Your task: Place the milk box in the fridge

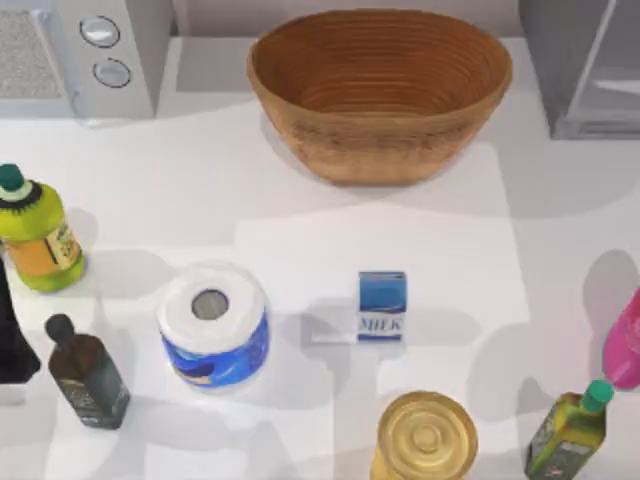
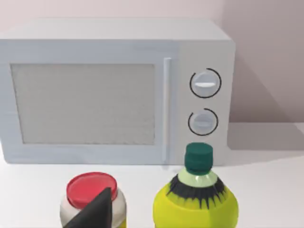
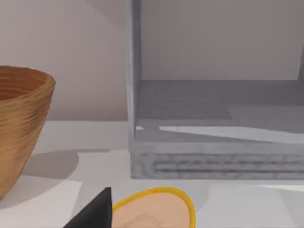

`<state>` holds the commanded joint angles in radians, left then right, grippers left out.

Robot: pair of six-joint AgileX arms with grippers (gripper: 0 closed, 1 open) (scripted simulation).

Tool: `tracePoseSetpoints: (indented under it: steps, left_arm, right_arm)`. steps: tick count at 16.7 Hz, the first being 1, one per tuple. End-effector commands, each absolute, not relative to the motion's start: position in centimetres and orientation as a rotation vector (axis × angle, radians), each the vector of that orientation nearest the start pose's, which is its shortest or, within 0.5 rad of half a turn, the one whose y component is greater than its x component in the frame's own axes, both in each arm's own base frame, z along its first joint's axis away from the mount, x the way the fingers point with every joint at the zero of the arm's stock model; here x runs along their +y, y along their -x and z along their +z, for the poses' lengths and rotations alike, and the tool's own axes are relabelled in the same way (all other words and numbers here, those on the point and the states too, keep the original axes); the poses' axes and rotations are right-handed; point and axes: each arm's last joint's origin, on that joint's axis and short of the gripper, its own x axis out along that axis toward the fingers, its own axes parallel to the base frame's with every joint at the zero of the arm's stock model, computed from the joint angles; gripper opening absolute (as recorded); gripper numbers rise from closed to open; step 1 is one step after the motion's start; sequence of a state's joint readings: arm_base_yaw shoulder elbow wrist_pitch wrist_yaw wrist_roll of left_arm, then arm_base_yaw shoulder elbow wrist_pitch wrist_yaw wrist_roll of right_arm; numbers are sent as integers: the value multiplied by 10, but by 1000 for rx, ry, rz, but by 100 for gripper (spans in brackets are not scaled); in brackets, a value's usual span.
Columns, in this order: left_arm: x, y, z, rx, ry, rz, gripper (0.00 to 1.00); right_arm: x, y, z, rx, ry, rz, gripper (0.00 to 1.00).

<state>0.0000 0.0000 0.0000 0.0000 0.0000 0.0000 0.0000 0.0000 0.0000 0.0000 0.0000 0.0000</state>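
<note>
The milk box (image 1: 382, 305), a small blue carton with a white band lettered "MILK", stands upright on the white table near the middle, a little right of centre. The fridge (image 1: 585, 70), a grey cabinet, stands at the far right corner. The right wrist view looks into its paler grey inside (image 3: 218, 118). A dark part of my left arm (image 1: 12, 340) sits at the table's left edge, far from the carton. My left gripper (image 2: 95, 211) faces the microwave. My right gripper (image 3: 92, 211) faces the fridge, with nothing seen in it.
A woven basket (image 1: 380, 90) stands at the far middle and a microwave (image 1: 85, 55) at the far left. A blue-wrapped paper roll (image 1: 212, 325) is left of the carton. A yellow-green bottle (image 1: 35, 235), dark bottle (image 1: 85, 375), yellow can (image 1: 427, 435), green bottle (image 1: 570, 430) and pink container (image 1: 625, 345) ring the near side.
</note>
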Motion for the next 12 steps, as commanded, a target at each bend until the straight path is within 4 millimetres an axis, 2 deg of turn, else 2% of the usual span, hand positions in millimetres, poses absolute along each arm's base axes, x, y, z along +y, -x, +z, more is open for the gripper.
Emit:
tracePoseSetpoints:
  steps: [4,8,12]
  left_arm:
    - [-1,-106,160,0,0,0,100]
    - [-1,-106,160,0,0,0,100]
    - [-1,-106,160,0,0,0,100]
  right_arm:
    - [1,-106,168,2,-27,4,100]
    - [16,-113,204,46,-158,26,100]
    - [51,-141,240,185,-276,48,100]
